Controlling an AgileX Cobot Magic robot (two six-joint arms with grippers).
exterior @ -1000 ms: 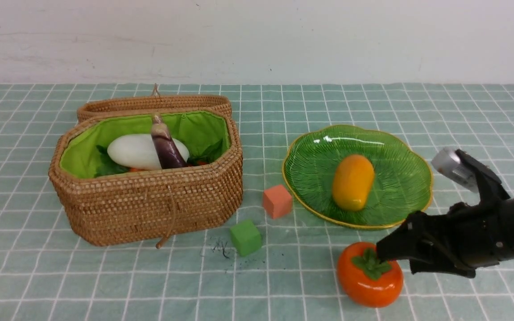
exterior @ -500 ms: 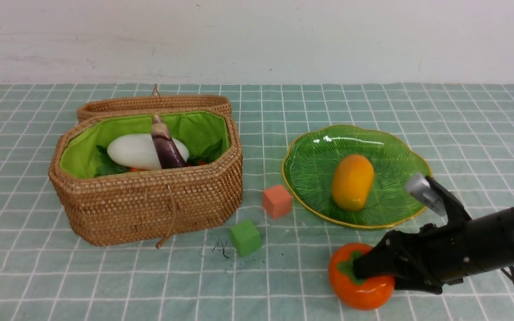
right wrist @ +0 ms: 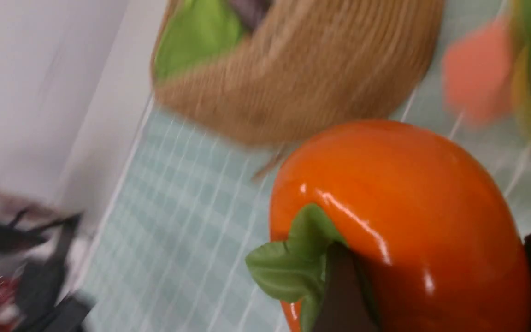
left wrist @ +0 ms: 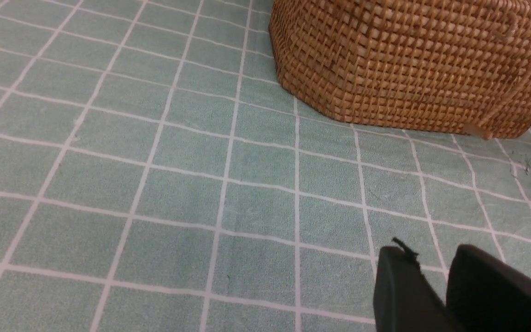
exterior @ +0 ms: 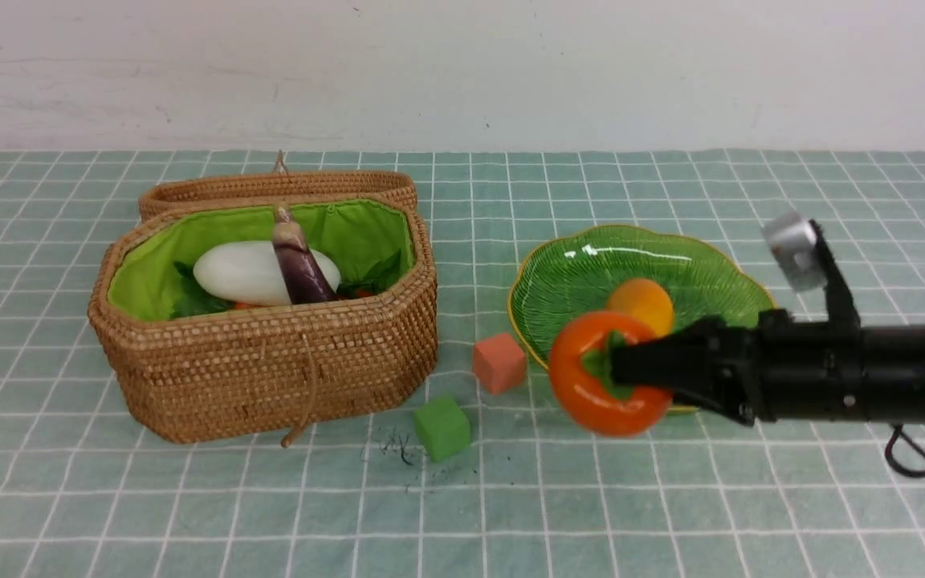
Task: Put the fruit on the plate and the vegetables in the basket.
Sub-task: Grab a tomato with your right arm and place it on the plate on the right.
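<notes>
In the wicker basket (exterior: 270, 369) lie the radish (exterior: 242, 273) and eggplant (exterior: 298, 269). The left pincer (left wrist: 436, 286) is almost together, empty. The right pincer (exterior: 631, 365), clamped on the glossy persimmon (exterior: 591, 385), holds it above the plate (exterior: 575, 281) edge; it may slip and roll.

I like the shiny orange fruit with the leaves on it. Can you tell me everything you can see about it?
The persimmon is round, glossy orange-red and plastic-looking, with a green leafy cap turned sideways. The right gripper is clamped on it at the cap, holding it off the cloth, in front of the plate's near edge. Only the gripper's fingers touch it.
</notes>
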